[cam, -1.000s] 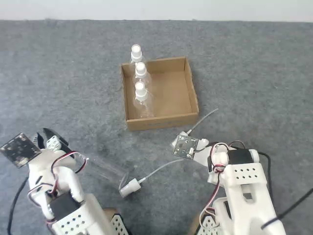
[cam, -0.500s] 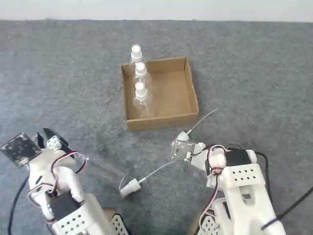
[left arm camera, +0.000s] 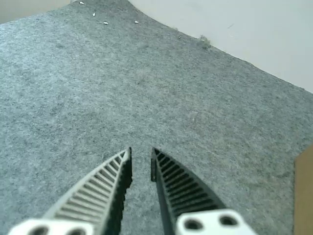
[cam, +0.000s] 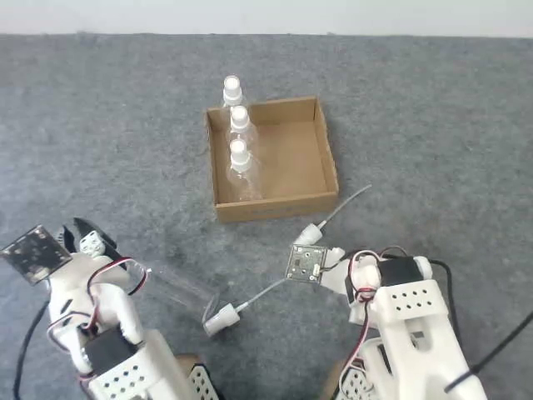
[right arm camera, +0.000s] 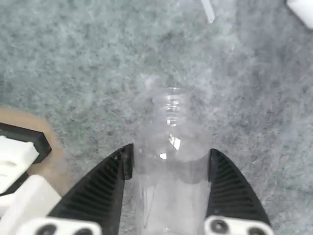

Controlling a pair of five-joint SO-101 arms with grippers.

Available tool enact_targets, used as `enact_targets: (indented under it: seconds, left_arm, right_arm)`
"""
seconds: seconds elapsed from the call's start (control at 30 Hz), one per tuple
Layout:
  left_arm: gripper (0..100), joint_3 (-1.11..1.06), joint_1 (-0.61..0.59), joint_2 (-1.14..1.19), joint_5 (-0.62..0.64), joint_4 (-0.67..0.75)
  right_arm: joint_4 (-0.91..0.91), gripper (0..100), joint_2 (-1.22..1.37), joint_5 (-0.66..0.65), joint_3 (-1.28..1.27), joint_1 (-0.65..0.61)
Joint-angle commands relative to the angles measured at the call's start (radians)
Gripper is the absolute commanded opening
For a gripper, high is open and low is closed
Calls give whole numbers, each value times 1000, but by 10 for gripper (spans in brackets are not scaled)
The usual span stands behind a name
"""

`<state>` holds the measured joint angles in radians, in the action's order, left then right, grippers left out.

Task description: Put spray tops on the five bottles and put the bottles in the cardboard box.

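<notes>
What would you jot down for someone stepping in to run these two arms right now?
Left gripper: shut, empty, over bare grey mat.
Right gripper: shut on an uncapped bottle.
Done: three capped bottles stand along the left wall of the cardboard box; the farthest may be just outside it.
Loose on the mat: a second uncapped bottle lying by the left arm, a spray top at its base, another spray top in front of the box.
Left: cap both bottles, box them.
</notes>
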<state>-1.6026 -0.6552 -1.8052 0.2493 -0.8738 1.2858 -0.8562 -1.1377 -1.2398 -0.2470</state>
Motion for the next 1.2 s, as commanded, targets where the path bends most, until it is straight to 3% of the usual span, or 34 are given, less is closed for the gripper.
enact_targets:
  seconds: [0.0, 0.17, 0.3, 0.93, 1.17]
  left_arm:
    - [62, 4, -3, -15, -12, 9]
    - [62, 4, -3, -15, -12, 9]
    - [62, 4, -3, -15, -12, 9]
    - [62, 4, -2, -15, -12, 9]
    - [62, 2, -2, -15, -12, 9]
  right_arm:
    - [64, 55, -8, -14, 20, -15]
    - [266, 49, -10, -2, 230, -15]
    - [352, 45, -10, 97, 393, -19]
    - [351, 44, -12, 614, 718, -25]
    - [349, 44, -81, 743, 807, -27]
